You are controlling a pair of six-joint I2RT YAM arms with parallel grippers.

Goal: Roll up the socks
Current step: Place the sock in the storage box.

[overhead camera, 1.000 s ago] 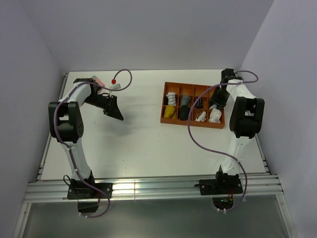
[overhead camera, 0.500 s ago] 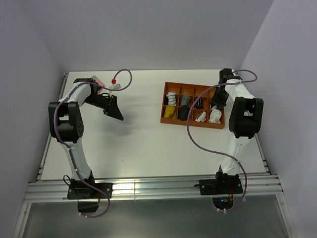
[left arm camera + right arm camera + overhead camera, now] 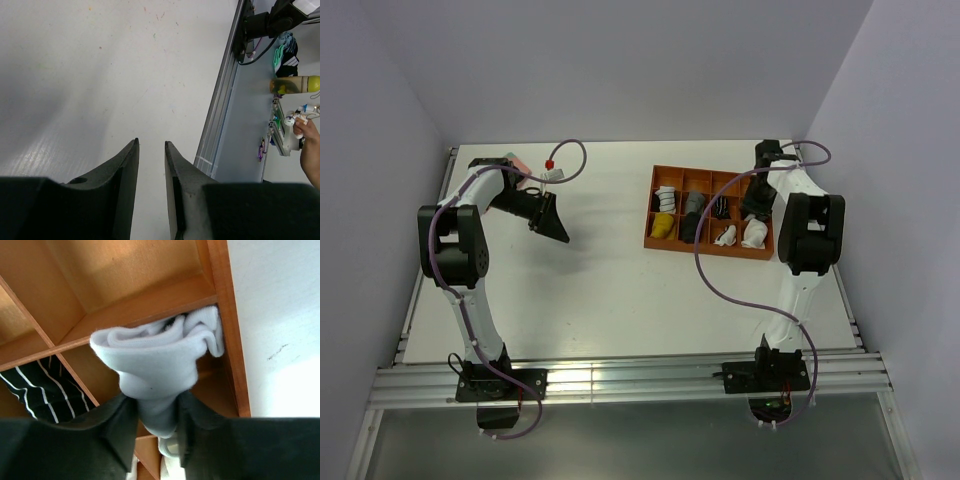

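Note:
In the right wrist view my right gripper (image 3: pixel 155 410) is shut on a rolled white sock (image 3: pixel 155 360), pinching its lower end between both fingers over the far-right compartments of the orange tray (image 3: pixel 222 300). A black sock with thin white stripes (image 3: pixel 42 387) lies in the neighbouring compartment. From above, the right gripper (image 3: pixel 757 208) hangs over the tray's right end (image 3: pixel 705 249). My left gripper (image 3: pixel 552 225) hovers over bare table at the left. Its jaws (image 3: pixel 151 145) stand a little apart with nothing between them. Some pink fabric (image 3: pixel 517 162) shows behind the left arm.
The tray's other compartments hold rolled socks: a white one with black bands (image 3: pixel 665 196), a yellow one (image 3: pixel 662 227), a grey one (image 3: pixel 694 203), a black one (image 3: pixel 690 228) and white ones (image 3: pixel 726 236). The table's metal edge rail (image 3: pixel 220 115) runs along the left wrist view's right side.
The right wrist has shifted slightly left over the tray and its jaws have tightened on the white sock. The left arm has not moved.

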